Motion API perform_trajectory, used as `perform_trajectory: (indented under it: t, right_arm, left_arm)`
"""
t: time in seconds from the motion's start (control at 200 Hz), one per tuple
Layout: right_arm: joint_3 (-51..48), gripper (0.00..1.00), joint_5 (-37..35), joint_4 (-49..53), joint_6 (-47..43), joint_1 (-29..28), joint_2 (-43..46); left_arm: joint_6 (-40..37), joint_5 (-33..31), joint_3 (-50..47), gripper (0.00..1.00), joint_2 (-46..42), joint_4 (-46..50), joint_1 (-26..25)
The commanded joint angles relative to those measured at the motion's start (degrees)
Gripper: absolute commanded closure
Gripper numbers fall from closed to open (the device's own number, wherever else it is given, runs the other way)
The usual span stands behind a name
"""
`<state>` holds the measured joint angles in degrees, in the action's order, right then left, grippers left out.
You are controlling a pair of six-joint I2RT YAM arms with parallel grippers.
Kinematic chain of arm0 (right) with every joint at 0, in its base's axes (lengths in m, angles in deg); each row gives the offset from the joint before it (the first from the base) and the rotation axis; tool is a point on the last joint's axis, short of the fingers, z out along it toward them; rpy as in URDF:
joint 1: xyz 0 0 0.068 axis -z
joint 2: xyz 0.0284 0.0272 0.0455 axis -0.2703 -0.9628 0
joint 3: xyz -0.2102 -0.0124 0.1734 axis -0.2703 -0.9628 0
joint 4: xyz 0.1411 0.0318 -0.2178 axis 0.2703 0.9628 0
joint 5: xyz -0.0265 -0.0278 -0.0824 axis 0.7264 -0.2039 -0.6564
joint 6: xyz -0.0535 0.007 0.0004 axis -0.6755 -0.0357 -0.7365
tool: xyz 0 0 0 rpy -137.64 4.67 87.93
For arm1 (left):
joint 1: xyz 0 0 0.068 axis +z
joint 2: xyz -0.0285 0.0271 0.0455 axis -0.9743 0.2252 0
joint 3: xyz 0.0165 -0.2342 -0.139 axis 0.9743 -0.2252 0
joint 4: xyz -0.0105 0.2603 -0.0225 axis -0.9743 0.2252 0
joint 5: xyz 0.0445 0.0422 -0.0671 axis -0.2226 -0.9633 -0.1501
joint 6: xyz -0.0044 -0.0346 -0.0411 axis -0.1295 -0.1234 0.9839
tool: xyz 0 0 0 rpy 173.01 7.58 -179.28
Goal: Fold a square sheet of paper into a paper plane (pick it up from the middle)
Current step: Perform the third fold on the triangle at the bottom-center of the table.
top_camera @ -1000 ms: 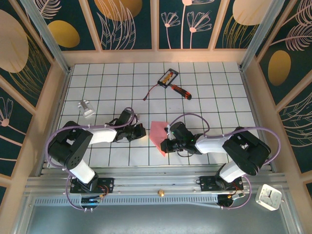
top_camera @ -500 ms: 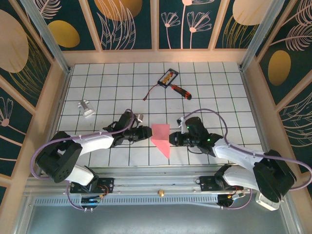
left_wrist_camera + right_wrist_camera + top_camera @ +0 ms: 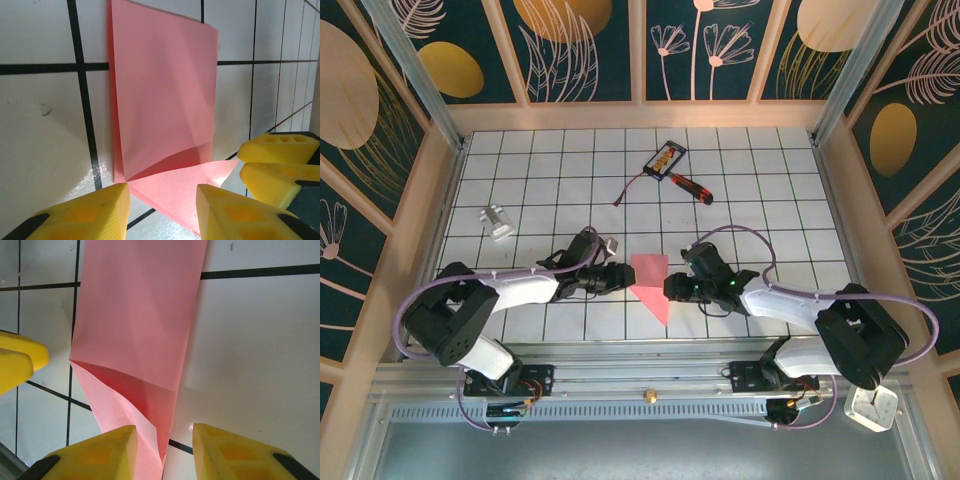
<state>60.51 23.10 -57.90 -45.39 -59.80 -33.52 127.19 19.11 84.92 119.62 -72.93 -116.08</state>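
Observation:
The pink-red sheet of paper (image 3: 650, 280) lies on the tiled floor near the front middle, partly folded, with one flap raised and a pointed near end. My left gripper (image 3: 624, 279) sits low at its left edge and is open. In the left wrist view the raised flap (image 3: 180, 185) lies just ahead of its gap (image 3: 162, 192). My right gripper (image 3: 671, 289) is at the paper's right edge, also open. In the right wrist view the paper (image 3: 140, 315) runs away from the gap (image 3: 165, 432), with its near folded edge between the yellow fingers (image 3: 100, 452), unpinched.
A red-handled screwdriver (image 3: 691, 186) and a black-and-orange card (image 3: 665, 158) lie at the back middle. A small silver-white object (image 3: 497, 222) sits at the left. Wooden walls ring the tiled floor (image 3: 770, 200). A white clock (image 3: 871, 404) stands outside at the front right.
Both grippers have gone from shut to open, letting go of the paper. The left gripper rose a little at the paper's edge. The right arm swung out and back beside it.

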Motion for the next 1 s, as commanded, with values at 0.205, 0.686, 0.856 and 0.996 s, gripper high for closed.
perform_trajectory:
  t: [0.205, 0.686, 0.856, 0.996]
  right_arm:
    - [1.20, 0.68, -5.50, 1.69, -0.49, -2.34, -2.17]
    - [4.97, 0.94, -11.80, -0.14, -2.75, -10.47, -2.51]
    - [5.13, 0.98, -11.79, -1.53, -3.23, -8.95, -6.54]
    - [4.28, 1.00, -11.80, -2.56, -3.33, -8.14, -7.97]
  left_arm:
    - [-1.13, 1.53, 1.46, 0.62, 0.89, 1.83, -0.41]
    - [-1.75, 3.38, 1.66, 0.51, 2.12, -0.05, -0.28]
    - [-0.73, 5.16, 1.35, 0.50, 3.24, -1.16, -0.28]
    - [-0.91, 5.98, 1.86, 0.49, 3.71, -1.18, -0.26]
